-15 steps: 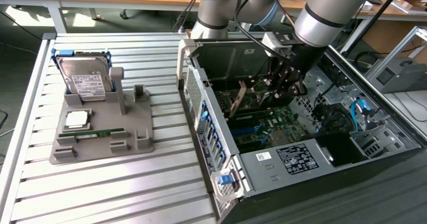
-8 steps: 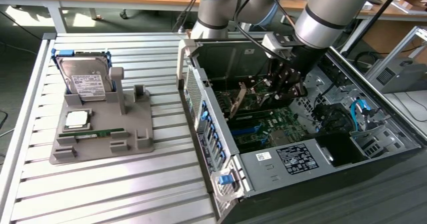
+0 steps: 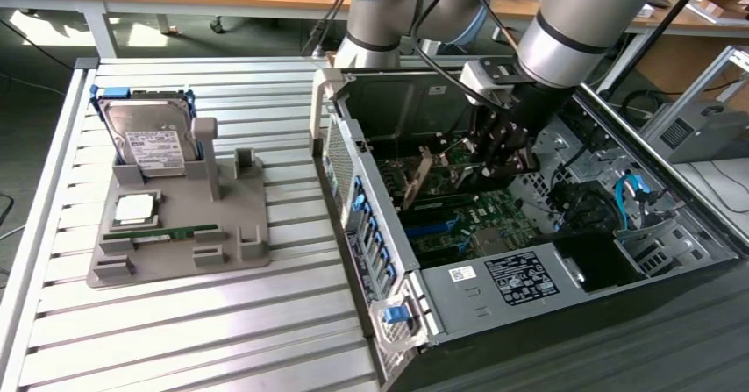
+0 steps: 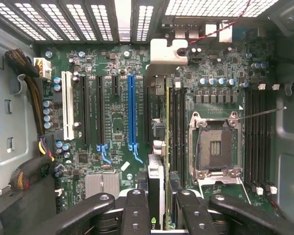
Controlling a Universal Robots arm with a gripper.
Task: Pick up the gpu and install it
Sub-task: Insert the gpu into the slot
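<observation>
gripper (image 4: 159, 215) part-closed, clamped on the gpu (image 4: 156, 183). Card is edge-on inside the PC case (image 3: 387, 313), over the motherboard (image 4: 115, 122), with its bracket (image 4: 167, 51) at the rear grille. Connector edge hidden, can't tell if it's in a slot. Gripper body cut off by the frame.

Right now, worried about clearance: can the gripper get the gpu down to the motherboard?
Probably yes: the gripper holds the gpu edge-on over the motherboard, with nothing visible between them.
</observation>
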